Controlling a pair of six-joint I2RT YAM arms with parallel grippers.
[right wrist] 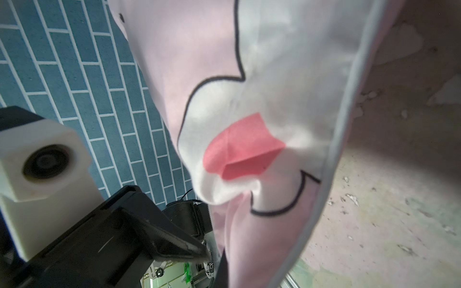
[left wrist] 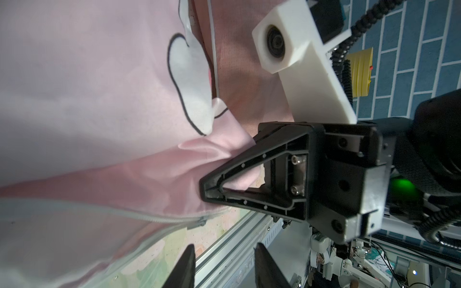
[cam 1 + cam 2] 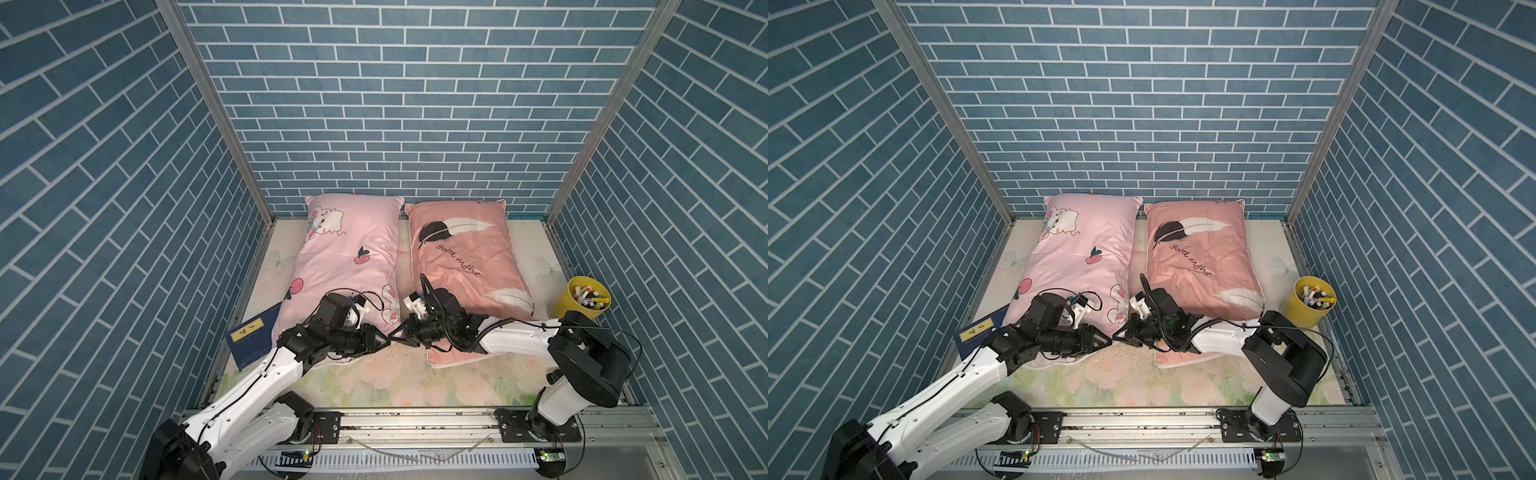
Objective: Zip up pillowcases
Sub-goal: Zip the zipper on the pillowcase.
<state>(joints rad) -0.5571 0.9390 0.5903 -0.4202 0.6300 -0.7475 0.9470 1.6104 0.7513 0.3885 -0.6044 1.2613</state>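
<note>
At the near corner of the pink pillowcase [image 3: 340, 266], on the side facing the salmon pillowcase [image 3: 465, 253], the right gripper [image 2: 203, 185] pinches bunched fabric, its arm stretched low over the salmon one. Opposite, the left gripper [image 2: 224, 251] points at that corner, jaws apart, empty, beside the zipper [image 2: 159, 219].

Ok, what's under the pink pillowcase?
The pink pillowcase lies on the floral sheet, showing around it. A blue booklet meets its edge; whether it tucks under is hidden. Anything beneath the middle is covered.
</note>
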